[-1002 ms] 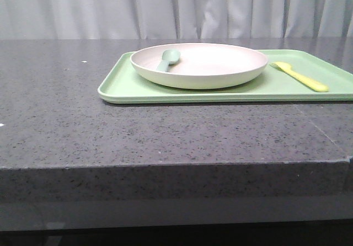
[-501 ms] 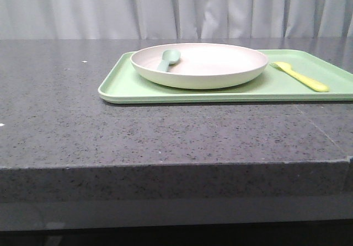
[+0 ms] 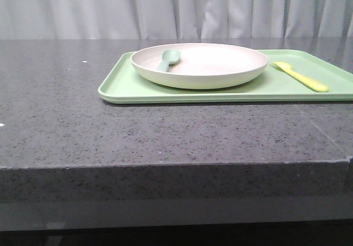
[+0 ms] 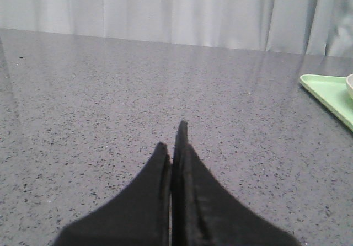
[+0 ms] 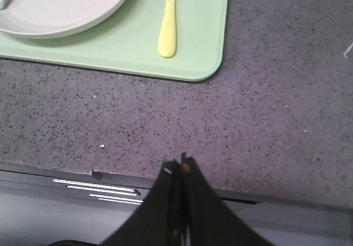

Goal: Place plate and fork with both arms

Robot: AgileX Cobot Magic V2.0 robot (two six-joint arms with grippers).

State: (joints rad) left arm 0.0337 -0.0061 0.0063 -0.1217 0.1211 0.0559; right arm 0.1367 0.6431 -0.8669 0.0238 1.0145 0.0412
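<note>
The off-white plate (image 3: 201, 65) sits on the light-green tray (image 3: 127, 86) at the far right of the dark stone table. The pale yellow fork (image 3: 300, 76) lies on the tray right of the plate. Both also show in the right wrist view, the plate (image 5: 60, 6) and the fork (image 5: 169, 20). My left gripper (image 4: 172, 138) is shut and empty over bare table, well left of the tray (image 4: 325, 91). My right gripper (image 5: 177, 166) is shut and empty over the table's front edge, apart from the tray. Neither gripper shows in the front view.
A grey-green spoon (image 3: 167, 59) lies in the plate. The table's front edge (image 3: 176, 166) runs across the front view. White curtains (image 3: 176, 9) hang behind the table.
</note>
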